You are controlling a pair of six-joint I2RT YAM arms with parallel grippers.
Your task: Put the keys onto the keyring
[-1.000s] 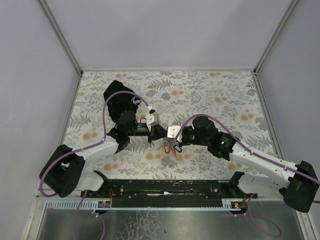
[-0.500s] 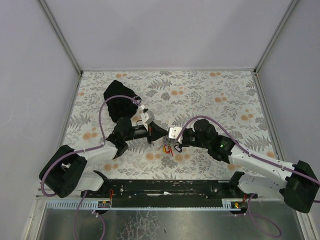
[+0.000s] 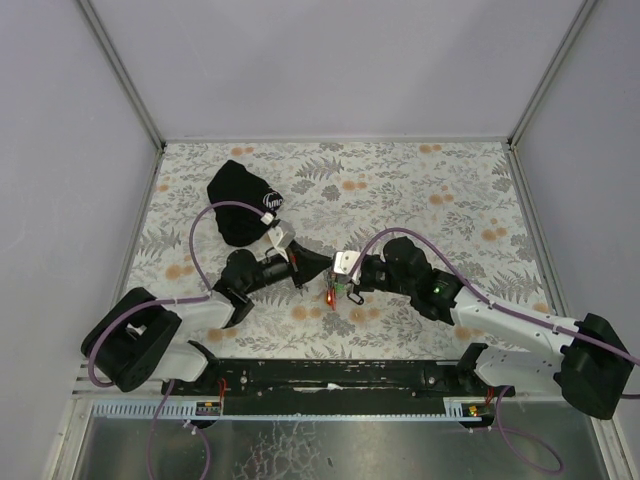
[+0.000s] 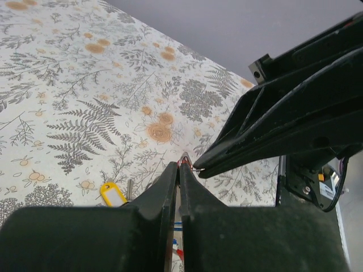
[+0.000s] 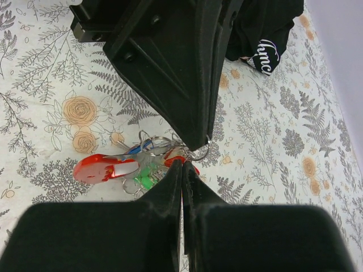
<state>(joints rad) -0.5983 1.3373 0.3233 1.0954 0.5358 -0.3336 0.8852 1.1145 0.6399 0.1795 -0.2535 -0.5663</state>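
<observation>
Though bunched, perhaps five keys [image 5: 133, 163].

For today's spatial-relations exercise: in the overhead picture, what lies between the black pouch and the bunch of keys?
The left gripper lies there, tips at the keys, black pouch behind its wrist; seen in the top view.

Keys [image 5: 136, 164] bunched near the table's [image 3: 450, 180] front middle: red tag [image 5: 105, 168], green tag [image 5: 148, 180] and blue tag [image 5: 136, 148] overlapping. Keyring [image 5: 201, 150] – thin wire loop at the bunch's edge. Yellow tag [image 4: 113, 194] hanging.
</observation>
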